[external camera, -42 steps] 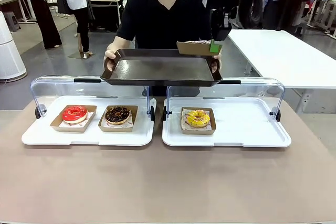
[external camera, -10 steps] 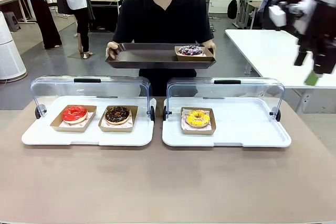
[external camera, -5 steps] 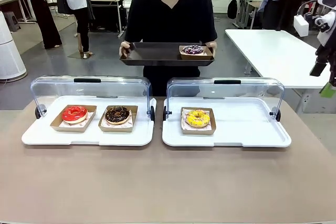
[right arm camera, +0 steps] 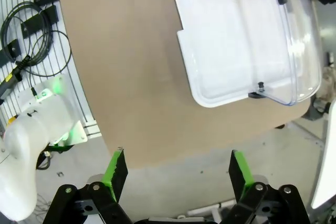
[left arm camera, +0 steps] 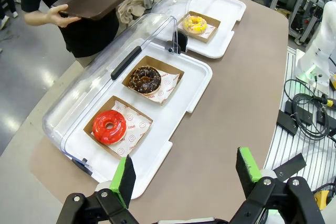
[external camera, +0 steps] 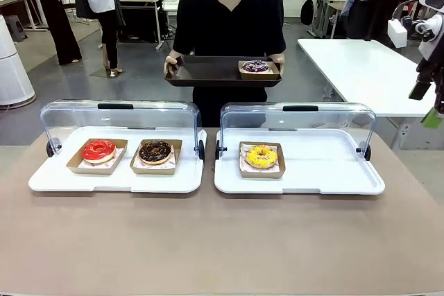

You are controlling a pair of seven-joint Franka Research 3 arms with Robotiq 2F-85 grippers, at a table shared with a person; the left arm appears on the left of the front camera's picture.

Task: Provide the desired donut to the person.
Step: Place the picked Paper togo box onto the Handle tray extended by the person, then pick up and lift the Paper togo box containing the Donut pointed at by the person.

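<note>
Well, the purple donut [external camera: 255,66] sits in its card boat [external camera: 259,73] on the serving tray [external camera: 208,80], at the tray's end toward our right. The person [external camera: 229,19] grips that tray at both ends, so we read the handover as done, or v. nearly.

Our left gripper [left arm camera: 186,174] hangs well short of the tray, jaws wide apart, nothing betw. them. Our right gripper [right arm camera: 177,169] is off to the tray's right and nearer us, jaws likewise apart and empty.

If we have to lift that donut: it's prob. light and soft, w/ sticky icing that smears or cracks under a pad, so no squeezing the dough. We'd pinch the boat by its side walls, low down. It's stiff-ish card but thin, so it may buckle if clamped hard. Keep it level; the donut looks loose in there, not fixed.
</note>
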